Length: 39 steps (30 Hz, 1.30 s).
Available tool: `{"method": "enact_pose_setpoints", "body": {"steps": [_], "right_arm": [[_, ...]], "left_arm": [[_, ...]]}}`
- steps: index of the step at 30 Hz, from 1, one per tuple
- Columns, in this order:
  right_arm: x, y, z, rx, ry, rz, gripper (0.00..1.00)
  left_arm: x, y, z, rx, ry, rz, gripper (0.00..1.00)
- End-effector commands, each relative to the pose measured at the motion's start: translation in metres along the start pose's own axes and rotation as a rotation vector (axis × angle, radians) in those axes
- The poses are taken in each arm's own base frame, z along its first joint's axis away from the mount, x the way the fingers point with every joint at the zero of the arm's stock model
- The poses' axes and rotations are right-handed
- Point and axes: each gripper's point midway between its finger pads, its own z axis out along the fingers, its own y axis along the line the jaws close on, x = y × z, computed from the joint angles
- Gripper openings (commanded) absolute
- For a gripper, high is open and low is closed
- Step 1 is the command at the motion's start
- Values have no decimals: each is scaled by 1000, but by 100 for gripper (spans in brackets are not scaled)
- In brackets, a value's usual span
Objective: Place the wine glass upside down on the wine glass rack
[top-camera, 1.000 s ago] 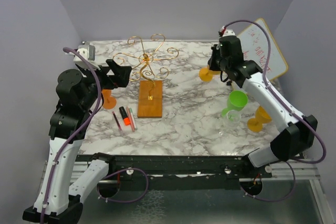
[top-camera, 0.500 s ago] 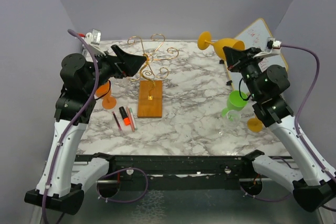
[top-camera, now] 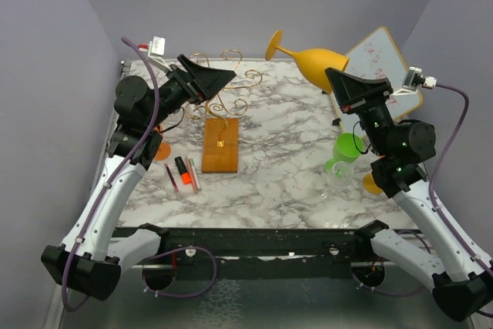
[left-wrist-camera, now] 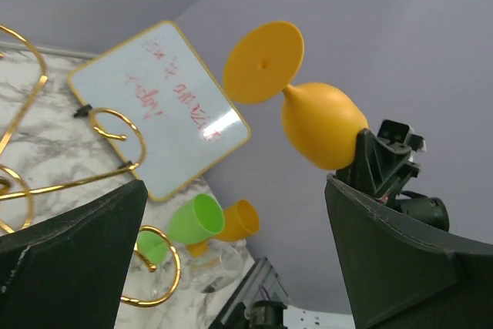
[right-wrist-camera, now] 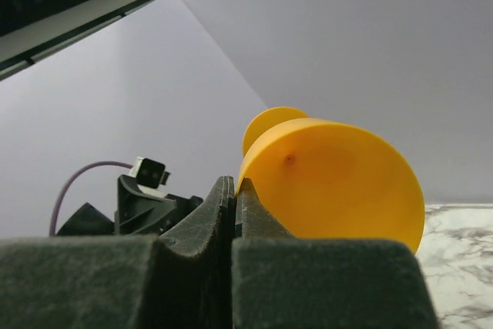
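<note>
One orange glass (top-camera: 308, 58) (light, stiff, probably slick) hangs aloft right of the rack (top-camera: 219, 94), rim pinched in the closed right gripper (top-camera: 333, 76), stem (top-camera: 286, 49) free for the wide-open left gripper (top-camera: 216, 82).

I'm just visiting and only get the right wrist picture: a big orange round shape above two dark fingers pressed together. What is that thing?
Observer: An orange wine glass. The right gripper pinches the bowl's rim and holds it in the air, tilted, foot pointing up toward the left arm.
Operator: Where is it meant to go?
Observer: On the gold wine glass rack, which stands on the table to the glass's left in the top view.
Operator: And the other arm?
Observer: The left gripper is open and empty, raised near the rack's top.
</note>
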Motion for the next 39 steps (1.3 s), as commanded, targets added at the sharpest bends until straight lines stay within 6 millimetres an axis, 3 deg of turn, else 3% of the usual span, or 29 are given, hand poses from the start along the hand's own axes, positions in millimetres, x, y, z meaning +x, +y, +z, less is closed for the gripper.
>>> {"method": "enact_pose_setpoints", "body": {"steps": [1,11,21,28,35,39], "right_arm": [[-3,23,-1,-117,-16,122,1],[6,28,-5,-186,-13,204,1],[10,19,-5,-162,-22,219,1],[10,17,-6,-171,-37,244,1],[15,12,-5,-148,-23,246,1],[19,9,-6,-143,-11,255,1]], "left_arm": [[8,-42,18,161,-32,-20,99],[28,-33,63,81,-138,-87,99],[28,-62,85,150,-254,-110,99],[23,-65,107,146,-315,-213,98],[12,-65,118,122,-392,-255,55],[10,-70,120,137,-394,-262,43]]}}
